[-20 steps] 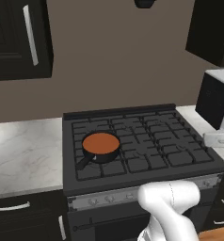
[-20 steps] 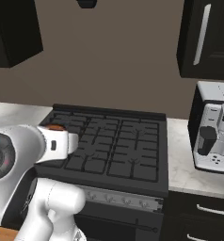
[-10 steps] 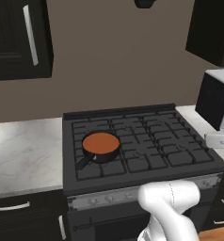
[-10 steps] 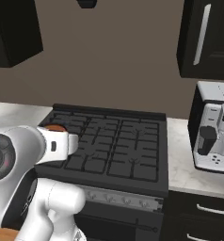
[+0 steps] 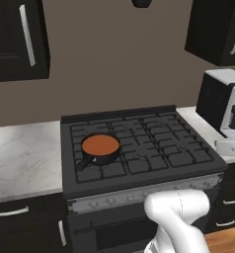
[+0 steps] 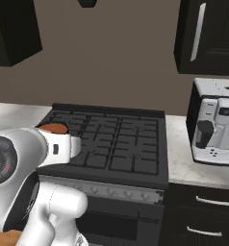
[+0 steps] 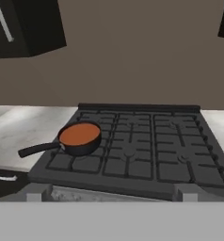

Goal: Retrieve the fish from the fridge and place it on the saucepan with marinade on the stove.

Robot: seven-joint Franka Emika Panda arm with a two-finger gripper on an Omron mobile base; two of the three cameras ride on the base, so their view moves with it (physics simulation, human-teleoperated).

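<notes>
The black stove (image 5: 154,153) fills the middle of both base views, its grid grates (image 7: 147,150) spreading ahead of the hand. The small black saucepan (image 5: 99,149) stands on the front-left burner, filled with orange-brown marinade (image 7: 79,133), its short handle (image 7: 38,149) pointing left toward the counter. My white arm covers most of the saucepan (image 6: 54,128) in the right base view. My gripper (image 7: 109,194) hangs low before the stove's front edge, open, its fingertips (image 7: 38,193) wide apart with nothing between them. The fish and the fridge are out of view.
A pale marble counter (image 5: 20,158) lies left of the stove. On the right counter stands a coffee machine (image 6: 215,122). Dark upper cabinets (image 5: 16,39) (image 6: 208,36) hang at both sides, and dark drawers (image 6: 203,216) sit below the counter.
</notes>
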